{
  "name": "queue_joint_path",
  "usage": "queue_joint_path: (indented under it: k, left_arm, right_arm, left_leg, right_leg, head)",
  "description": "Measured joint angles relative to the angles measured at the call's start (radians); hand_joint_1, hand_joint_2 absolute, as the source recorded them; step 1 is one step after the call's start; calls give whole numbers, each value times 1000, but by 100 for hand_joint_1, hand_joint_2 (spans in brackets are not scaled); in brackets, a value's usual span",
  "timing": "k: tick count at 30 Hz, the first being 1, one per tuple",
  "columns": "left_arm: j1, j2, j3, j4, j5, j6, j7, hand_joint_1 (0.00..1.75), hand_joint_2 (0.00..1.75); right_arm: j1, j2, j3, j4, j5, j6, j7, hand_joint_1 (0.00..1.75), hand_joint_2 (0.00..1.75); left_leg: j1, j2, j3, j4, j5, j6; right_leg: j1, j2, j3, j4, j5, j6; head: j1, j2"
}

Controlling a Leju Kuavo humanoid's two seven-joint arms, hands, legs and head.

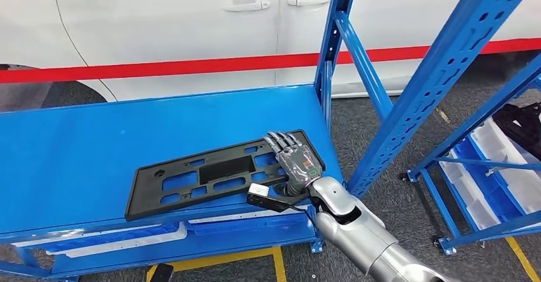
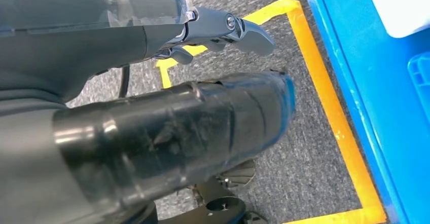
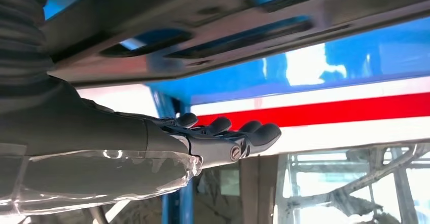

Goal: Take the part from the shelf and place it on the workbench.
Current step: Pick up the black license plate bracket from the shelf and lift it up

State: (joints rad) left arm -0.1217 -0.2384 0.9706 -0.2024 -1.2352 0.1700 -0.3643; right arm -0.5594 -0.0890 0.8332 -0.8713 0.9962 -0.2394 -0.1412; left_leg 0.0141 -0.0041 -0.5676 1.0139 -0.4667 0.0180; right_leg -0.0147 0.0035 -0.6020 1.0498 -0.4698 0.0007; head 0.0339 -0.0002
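Observation:
A flat black plastic part (image 1: 210,173) with several cut-out slots lies on the blue shelf board (image 1: 83,148), close to its front edge. My right hand (image 1: 295,161) is stretched out flat over the part's right end, fingers straight and pointing away from me. In the right wrist view the part (image 3: 228,26) runs close along the hand (image 3: 218,138), with a gap between it and the fingers (image 3: 253,133), which grip nothing. My left hand (image 2: 203,112) hangs over the grey floor and holds nothing, its fingers (image 2: 243,31) loosely extended.
Blue slanted shelf uprights (image 1: 440,78) stand just right of my right arm. A white car (image 1: 178,20) and a red strip (image 1: 159,68) lie behind the shelf. White trays (image 1: 96,237) sit on the level below. Yellow floor tape (image 2: 329,112) borders the rack.

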Motion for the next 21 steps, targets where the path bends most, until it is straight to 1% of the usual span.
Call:
queue_joint_path:
  k: [1, 2, 3, 4, 5, 6, 8, 9, 10, 11, 12, 13, 14, 15, 16, 17, 18, 19, 20, 21]
  left_arm:
    - [0, 0, 0, 0, 0, 0, 0, 0, 0]
    - [0, 0, 0, 0, 0, 0, 1, 0, 0]
    - [0, 0, 0, 0, 0, -1, 1, 0, 0]
    - [0, 0, 0, 0, 0, -1, 1, 0, 0]
    - [0, 0, 0, 0, 0, -1, 1, 0, 0]
    - [0, 0, -1, 0, 0, -1, 1, 0, 0]
    - [1, 0, -1, 0, 0, -2, 2, 0, 0]
    - [2, 0, -1, 0, 0, -2, 2, 0, 0]
    - [3, 0, -1, 0, 0, -2, 3, 0, 0]
    - [4, 0, -1, 0, 0, -3, 3, 0, 0]
    - [4, 0, -1, 0, 0, -3, 3, 0, 0]
    - [4, 0, -1, 0, 0, -3, 3, 0, 0]
    - [3, 0, -1, 0, 0, -3, 2, 0, 0]
    - [3, 0, -2, 0, 0, -3, 2, 0, 0]
    - [4, 0, -3, 0, 1, -3, 2, 0, 0]
    - [4, 0, -4, 0, 1, -3, 2, 0, 0]
    - [5, 0, -4, 0, 2, -3, 2, 0, 0]
    - [5, -1, -5, 0, 2, -3, 2, 0, 0]
    - [5, -1, -6, 0, 2, -3, 2, 0, 0]
    - [4, -2, -6, 0, 3, -3, 2, 0, 0]
  right_arm:
    - [1, 0, -3, 0, 12, -2, 2, 161, 175]
    - [2, 1, -6, 0, 22, -4, 2, 174, 175]
    - [4, 1, -10, 0, 27, -6, 3, 175, 175]
    - [4, 1, -14, 1, 31, -8, 2, 175, 175]
    - [4, 1, -19, 1, 32, -9, 0, 175, 175]
    - [5, 1, -23, 1, 33, -10, -4, 175, 175]
    - [11, 1, -31, 1, 31, -11, -15, 175, 175]
    - [16, 1, -37, 2, 28, -13, -21, 175, 175]
    - [22, 1, -44, 2, 23, -16, -27, 175, 175]
    - [27, 1, -52, 0, 18, -20, -33, 175, 175]
    - [32, 1, -61, -3, 14, -25, -37, 175, 175]
    - [36, 1, -70, -9, 13, -30, -41, 175, 175]
    - [41, 0, -80, -17, 15, -33, -44, 175, 175]
    - [47, 0, -89, -28, 18, -35, -46, 175, 175]
    - [52, -1, -97, -39, 22, -38, -48, 175, 175]
    - [58, -2, -105, -53, 27, -42, -49, 175, 175]
    - [65, -2, -111, -67, 30, -45, -50, 175, 175]
    - [71, -3, -118, -83, 32, -47, -50, 175, 175]
    - [77, -4, -123, -100, 33, -49, -50, 175, 175]
    - [83, -5, -127, -117, 34, -49, -50, 175, 175]
  left_leg:
    - [-1, 0, -1, 1, 0, -5]
    - [-1, -1, -1, 0, 0, -11]
    - [1, 0, -2, 0, -2, -16]
    - [2, 0, -6, 10, -11, -21]
    - [4, 0, -19, 38, -31, -26]
    - [5, 0, -41, 87, -60, -30]
    - [6, 0, -102, 220, -120, -36]
    - [6, 0, -124, 267, -132, -37]
    - [6, 0, -131, 280, -125, -37]
    - [6, 0, -119, 252, -99, -35]
    - [6, 0, -90, 190, -61, -32]
    - [5, 0, -57, 119, -29, -29]
    - [4, 0, -28, 57, -8, -25]
    - [2, -1, -11, 19, 2, -21]
    - [0, -1, -5, 4, 0, -18]
    - [-2, -2, -4, 0, 0, -15]
    - [0, -1, -4, -3, 3, -9]
    - [2, 0, -2, -7, 6, -3]
    - [5, 1, -1, -12, 9, 5]
    - [7, 2, 1, -16, 12, 10]
  right_leg:
    - [4, 1, 1, -4, -4, -4]
    - [5, 2, 0, -6, -2, -11]
    - [3, 2, 1, -10, 1, -17]
    - [2, 1, 2, -13, 4, -24]
    - [-1, 1, 3, -17, 6, -31]
    - [-2, 0, 4, -20, 8, -35]
    - [0, -1, 3, -20, 8, -40]
    - [1, -1, 3, -20, 7, -40]
    - [2, -1, 4, -19, 7, -40]
    - [2, 0, 6, -19, 6, -40]
    - [2, 1, 8, -18, 5, -39]
    - [3, 1, 10, -18, 3, -37]
    - [5, 2, 10, -16, 2, -34]
    - [6, 2, 8, -16, 2, -30]
    - [7, 2, 6, -16, 3, -25]
    - [8, 3, 5, -17, 4, -20]
    - [8, 3, 5, -18, 4, -15]
    - [8, 2, 3, -11, -4, -10]
    - [8, 2, -6, 10, -21, -7]
    - [8, 2, -25, 55, -49, -3]
  head:
    - [0, 0]
    - [0, 0]
    - [0, 0]
    - [0, 0]
    - [0, 0]
    - [-1, 0]
    - [0, 0]
    - [0, 0]
    - [0, 0]
    - [0, 0]
    - [0, 0]
    - [0, 0]
    - [0, 0]
    - [0, 0]
    - [0, 0]
    - [0, 0]
    - [0, 0]
    - [0, 0]
    - [0, 0]
    - [0, 0]
